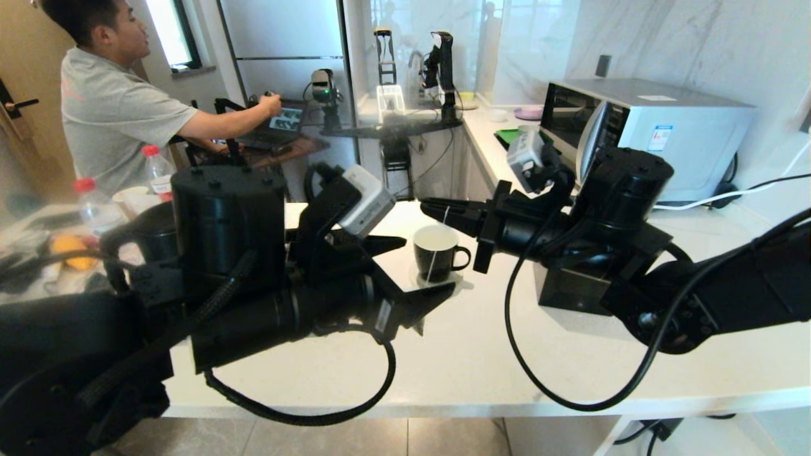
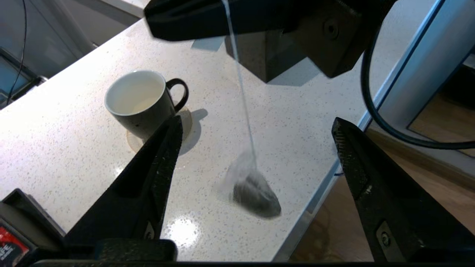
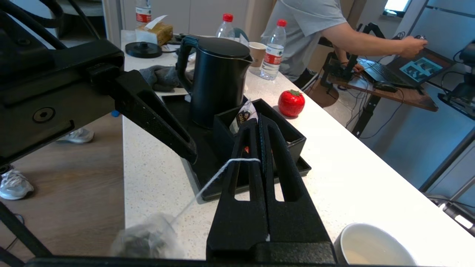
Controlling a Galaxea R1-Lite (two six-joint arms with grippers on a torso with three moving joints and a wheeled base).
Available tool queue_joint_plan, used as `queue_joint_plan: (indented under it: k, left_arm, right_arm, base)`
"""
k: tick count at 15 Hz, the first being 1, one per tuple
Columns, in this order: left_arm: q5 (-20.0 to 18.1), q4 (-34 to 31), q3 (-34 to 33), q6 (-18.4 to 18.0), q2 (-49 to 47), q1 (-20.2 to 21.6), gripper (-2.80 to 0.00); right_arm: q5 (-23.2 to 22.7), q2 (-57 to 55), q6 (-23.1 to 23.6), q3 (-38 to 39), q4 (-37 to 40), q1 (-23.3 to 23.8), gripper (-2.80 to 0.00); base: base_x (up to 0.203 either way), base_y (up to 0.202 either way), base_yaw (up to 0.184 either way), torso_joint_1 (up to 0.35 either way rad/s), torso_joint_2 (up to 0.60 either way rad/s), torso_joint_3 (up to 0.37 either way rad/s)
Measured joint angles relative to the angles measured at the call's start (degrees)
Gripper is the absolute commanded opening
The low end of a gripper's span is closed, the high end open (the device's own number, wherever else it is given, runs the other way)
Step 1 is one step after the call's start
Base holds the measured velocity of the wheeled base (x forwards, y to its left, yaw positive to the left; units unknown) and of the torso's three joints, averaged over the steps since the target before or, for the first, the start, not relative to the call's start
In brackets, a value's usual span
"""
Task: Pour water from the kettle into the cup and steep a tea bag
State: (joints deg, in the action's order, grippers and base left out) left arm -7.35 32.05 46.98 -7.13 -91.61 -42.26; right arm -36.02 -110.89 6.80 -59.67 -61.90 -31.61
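Note:
The black cup (image 1: 436, 253) with a white inside stands on a pale coaster mid-counter; it also shows in the wrist views (image 2: 139, 100) (image 3: 371, 244). My right gripper (image 1: 432, 206) (image 3: 261, 120) is shut on the tea bag's white string (image 3: 222, 170), up above the cup. The tea bag (image 2: 256, 193) (image 3: 148, 241) dangles blurred on this string above the counter, beside the cup and outside it. My left gripper (image 2: 256, 122) (image 1: 424, 265) is open, holding nothing, with the bag hanging in front of its spread fingers. The black kettle (image 3: 219, 78) stands on a tray at the left, largely hidden in the head view.
A black tray (image 3: 297, 167) carries the kettle and a black box (image 3: 285, 135) of sachets. A red tomato-shaped object (image 3: 291, 104), red-capped bottles (image 3: 274, 48) and a paper cup (image 3: 258, 50) stand behind. A microwave (image 1: 646, 126) is at the right. A person (image 1: 114, 107) works at the back left.

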Motion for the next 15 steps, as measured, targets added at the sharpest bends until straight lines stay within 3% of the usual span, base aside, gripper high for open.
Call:
queue_joint_plan:
  k: [1,9,15]
  left_arm:
    - [0.0,0.0,-0.4,0.0,0.1,0.4,-2.8]
    - [1.6,0.0,-2.8,-0.1,1.8,5.8,-2.8]
    - [0.5,0.0,-4.8,-0.1,4.4,16.4,-2.8]
  right_arm:
    - [0.0,0.0,0.0,0.0,0.0,0.0,-2.8]
    - [1.0,0.3,0.0,0.3,0.0,0.6,-2.8]
    - [4.5,0.4,0.0,0.1,0.0,1.5,-2.8]
  base:
    - [0.0,0.0,0.0,0.0,0.0,0.0]
    - [0.0,0.0,0.0,0.0,0.0,0.0]
    - [0.0,0.0,0.0,0.0,0.0,0.0]
